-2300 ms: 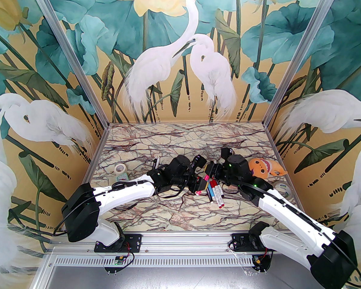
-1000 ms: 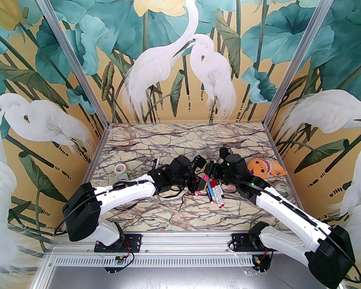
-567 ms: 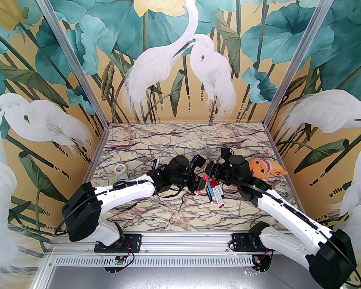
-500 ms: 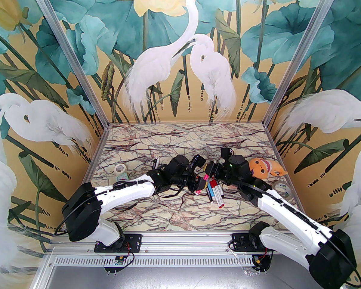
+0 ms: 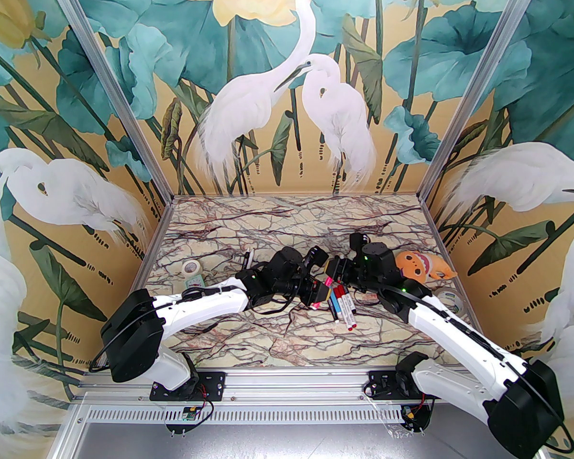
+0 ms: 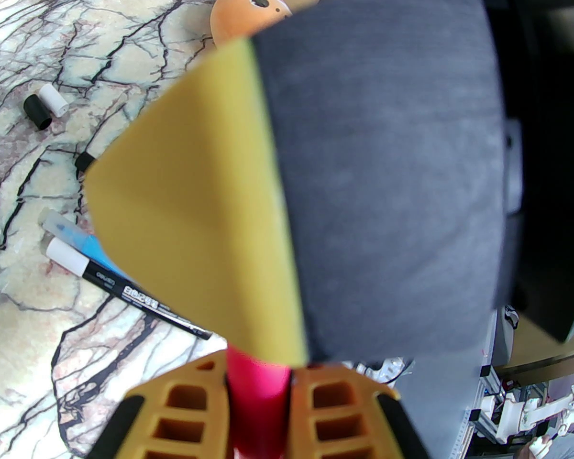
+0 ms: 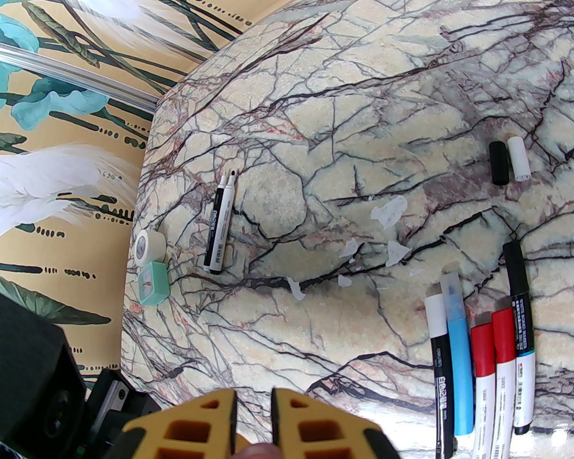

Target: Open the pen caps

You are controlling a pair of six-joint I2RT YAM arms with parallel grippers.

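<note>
- Checking the top view first: left gripper (image 5: 319, 292) and right gripper (image 5: 334, 275) meet nose to nose over the middle of the table (image 5: 277, 337). The pink pen (image 5: 326, 282) bridges them. A row of pens (image 5: 343, 306) lies on the table just beside them, on the near right. The toy (image 5: 413, 266) sits past the right wrist. From up here you cannot read which part of the pen each claw has.
- Left wrist: left gripper (image 6: 258, 385) is clamped on the barrel of the pink pen (image 6: 256, 414). The barrel runs up and vanishes under a right finger (image 6: 373, 184), which blocks the cap end, so you cannot tell whether the cap has started off. To the left a black cap (image 6: 37, 112) and a white cap (image 6: 52, 99) lie loose, side by side.
- Right wrist: right gripper (image 7: 252, 402) has its fingers drawn close, with a dull pink sliver between them at the bottom edge. Read it as a clench on the pen's far end, where the cap would be.
- This view gives you what the others hide. Two bare pens (image 7: 222, 223) lie together at the far left near a tape roll (image 7: 149, 246). The black cap (image 7: 499, 163) and white cap (image 7: 517, 158) lie well apart from them. The row (image 7: 478, 352) counts five.
- Progress, as a judgement: two pens are opened and the pink one is in hand. In the row, two red caps (image 7: 492, 340) and one white are on. The ends of the blue pen (image 7: 459, 352) and the black pen (image 7: 517, 294) are unclear. Most of the job is left.
</note>
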